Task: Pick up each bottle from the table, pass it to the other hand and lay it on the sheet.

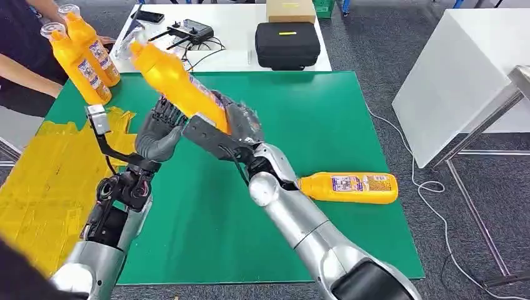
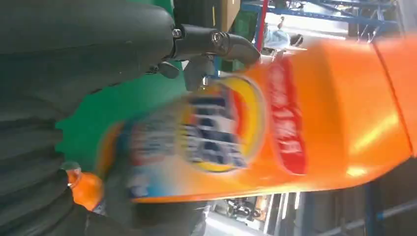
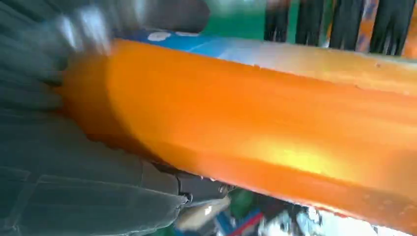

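I have the orange bottle (image 1: 178,78) up over the green table (image 1: 325,112), tilted, its cap toward eleven o'clock; my right hand (image 1: 240,125) is wrapped round its lower body and carries the weight. My left hand (image 1: 159,134) stands just at nine o'clock of the bottle, fingers (image 1: 164,112) reaching up against its side; whether they have truly closed I cannot tell, the wrist views being blurred; I judge this the middle of the hand-over.

To do it well, I should bring the left fingers fully round the labelled waist, above my right hand's hold, and feel it firm before the right lets go; letting go early would drop the bottle on the table. Then swing it toward eight o'clock, where the yellow sheet (image 1: 37,181) lies, and lay it flat.

Another bottle (image 1: 350,187) lies on its side at four o'clock; two more bottles (image 1: 84,56) stand beside a person at ten o'clock.
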Motion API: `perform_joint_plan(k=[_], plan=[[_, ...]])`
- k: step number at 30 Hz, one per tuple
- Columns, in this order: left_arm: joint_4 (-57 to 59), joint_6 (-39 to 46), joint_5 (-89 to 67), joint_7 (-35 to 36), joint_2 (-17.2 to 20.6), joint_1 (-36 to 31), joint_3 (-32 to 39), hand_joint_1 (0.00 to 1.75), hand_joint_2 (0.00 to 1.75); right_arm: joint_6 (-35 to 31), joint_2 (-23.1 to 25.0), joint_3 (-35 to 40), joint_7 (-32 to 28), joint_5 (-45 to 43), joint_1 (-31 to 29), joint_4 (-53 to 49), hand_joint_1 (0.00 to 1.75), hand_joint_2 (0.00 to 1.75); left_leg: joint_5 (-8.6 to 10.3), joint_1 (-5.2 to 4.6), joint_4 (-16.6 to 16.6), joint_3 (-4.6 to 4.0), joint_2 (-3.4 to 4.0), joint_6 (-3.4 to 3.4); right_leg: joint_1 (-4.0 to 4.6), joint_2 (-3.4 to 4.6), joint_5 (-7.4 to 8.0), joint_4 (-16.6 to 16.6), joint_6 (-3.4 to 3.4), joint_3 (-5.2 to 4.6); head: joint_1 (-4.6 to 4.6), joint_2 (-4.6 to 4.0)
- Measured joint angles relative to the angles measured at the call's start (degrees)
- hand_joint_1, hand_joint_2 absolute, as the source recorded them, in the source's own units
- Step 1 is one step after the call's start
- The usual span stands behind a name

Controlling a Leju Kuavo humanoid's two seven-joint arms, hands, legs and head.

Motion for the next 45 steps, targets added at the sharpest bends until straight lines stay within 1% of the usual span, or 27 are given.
perform_joint_plan(k=[4,11,12,15,20,26,27,28,29,34,45], plan=[[-1.2,0.7,0.2,0.5,-0.1,0.7,0.1,0.0,1.75,0.1,0.4,8.5,2.7,-4.8,0.4,0.2,1.75,1.75,0.0,0.0,0.0,0.0,0.01,0.0,0.01,0.0,-0.01,0.0,0.0,-0.03,-0.02,0.0],[-3.9,1.9,0.5,0.9,0.2,4.0,1.1,0.0,1.75,0.6,0.3,16.7,4.7,-12.2,0.1,0.2,1.75,1.75,0.0,-0.01,0.0,0.01,0.06,0.0,0.0,0.04,-0.01,0.0,-0.01,-0.03,-0.02,0.0],[-5.1,2.2,0.7,1.2,0.4,5.2,1.5,0.0,1.75,0.7,0.1,19.3,5.5,-13.9,0.1,0.2,1.75,1.75,0.0,-0.01,0.0,0.01,0.07,0.0,0.01,0.04,-0.01,0.0,-0.01,-0.03,0.0,0.0],[-6.6,2.2,1.4,1.6,1.1,7.1,2.3,0.0,1.75,0.8,-0.2,23.1,6.1,-15.2,0.1,0.2,1.75,1.75,0.0,-0.01,0.0,0.01,0.06,0.0,0.01,0.04,-0.01,0.0,-0.01,-0.07,0.0,0.0],[-8.0,2.1,1.7,1.8,1.5,9.0,3.1,0.0,1.75,0.8,-0.5,26.3,6.5,-16.1,-0.3,0.2,1.75,1.75,0.0,-0.01,0.0,0.0,0.07,-0.01,0.02,0.04,-0.01,0.0,-0.01,-0.08,0.0,0.0],[-8.5,2.1,1.7,1.8,1.6,9.5,3.4,0.0,1.75,0.9,-0.7,27.4,6.6,-16.3,-0.7,0.3,1.75,1.75,0.0,-0.03,0.0,0.01,0.06,0.0,0.01,0.04,-0.01,0.0,-0.01,-0.07,0.0,0.0],[-8.6,2.1,1.7,1.8,1.6,9.6,3.4,0.05,1.75,0.9,-0.7,27.5,6.6,-16.4,-0.7,0.3,1.75,1.75,0.0,-0.03,0.0,0.01,0.06,0.0,0.01,0.04,-0.01,0.0,-0.01,-0.07,0.0,0.0],[-8.6,2.1,1.8,1.8,1.6,9.7,3.5,1.66,1.75,1.0,-0.7,27.7,6.6,-16.5,-0.7,0.3,1.75,1.75,0.0,-0.03,0.0,0.01,0.06,0.0,0.01,0.04,-0.01,0.0,-0.01,-0.07,-0.02,0.0],[-8.7,2.1,1.8,1.9,1.6,9.8,3.5,1.75,1.75,0.9,-0.7,27.9,6.6,-16.8,-0.8,0.4,1.75,1.75,0.0,-0.03,0.0,0.01,0.07,-0.01,0.01,0.05,-0.01,0.0,-0.01,-0.08,0.0,0.0],[-8.9,1.9,2.5,2.1,1.6,10.0,3.7,1.75,1.75,0.6,-0.7,28.9,6.5,-18.2,-1.2,1.2,1.75,1.75,0.0,-0.02,0.0,0.01,0.07,-0.01,0.02,0.05,-0.01,0.0,-0.01,-0.11,0.0,0.0],[-8.0,1.4,2.5,0.8,1.6,9.6,3.7,1.75,1.75,0.1,-0.7,29.1,4.1,-18.9,-1.5,3.5,1.75,1.75,0.0,-0.04,0.0,0.03,0.14,-0.01,0.03,0.16,-0.01,0.0,-0.01,-0.15,-0.02,0.0]])
